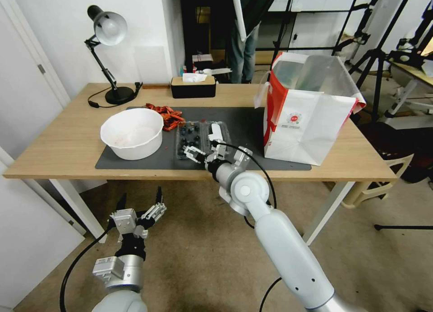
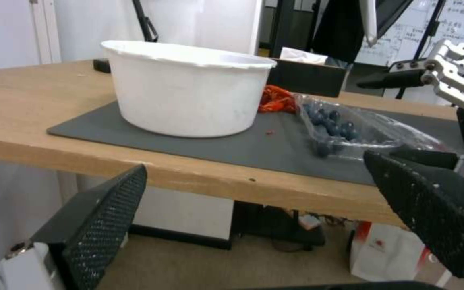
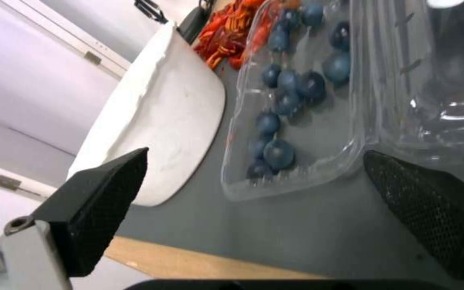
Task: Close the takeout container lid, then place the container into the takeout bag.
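The takeout container point(image 1: 188, 139) lies open on the dark mat, blueberries in the half nearest the bowl. Its lid point(image 1: 218, 133), clear with a white label, lies flat beside it toward the takeout bag point(image 1: 306, 118), which stands upright and open at the mat's right end. My right gripper point(image 1: 204, 148) is open at the container's near edge, low over the mat. In the right wrist view its fingers point(image 3: 98, 205) straddle the berry half point(image 3: 296, 100). In front of the table's front edge, my left gripper point(image 1: 140, 197) is open and holds nothing.
A round white bowl point(image 1: 133, 132) sits on the mat point(image 1: 252, 122) just left of the container, with red wrappers point(image 1: 167, 114) behind it. A black tissue box point(image 1: 193, 86) and a desk lamp point(image 1: 108, 32) stand at the back. A person stands beyond the table.
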